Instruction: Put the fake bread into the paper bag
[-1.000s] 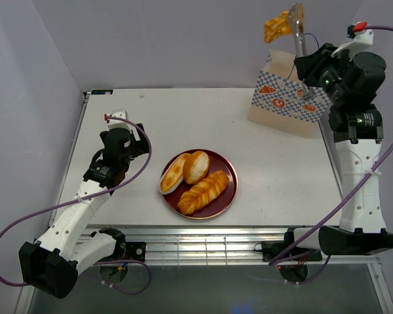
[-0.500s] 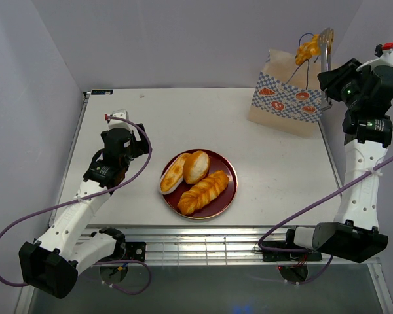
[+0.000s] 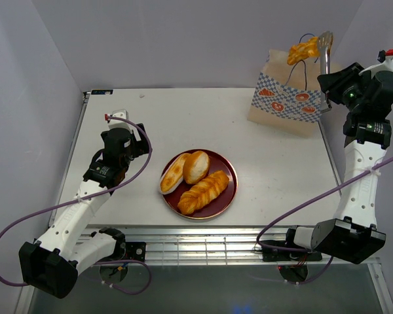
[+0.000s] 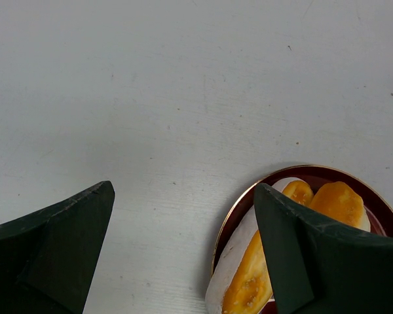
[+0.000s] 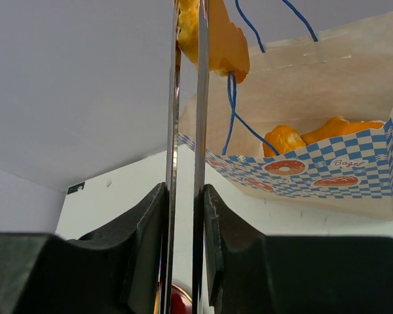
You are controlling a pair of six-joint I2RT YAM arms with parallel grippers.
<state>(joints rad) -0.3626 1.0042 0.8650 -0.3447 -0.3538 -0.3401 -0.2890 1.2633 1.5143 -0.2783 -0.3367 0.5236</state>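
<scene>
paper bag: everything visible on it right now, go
The paper bag is cream paper with a blue-and-white checkered band carrying orange bread pictures, plus thin blue cord handles standing up. It stands open-mouthed on the table at the far right. Orange fake bread already lies inside. Metal tongs hold another pastry just above its mouth, beside a cord; contact there is unclear.

Far right sits a cream paper bag (image 3: 285, 98) with a blue-and-white checkered band, orange bread pictures and blue cord handles, plus glossy golden-orange fake bread (image 3: 203, 191) on a dark red plate (image 3: 226, 175), shiny silver tongs (image 3: 325, 49), and a plain white table (image 3: 183, 118).
</scene>
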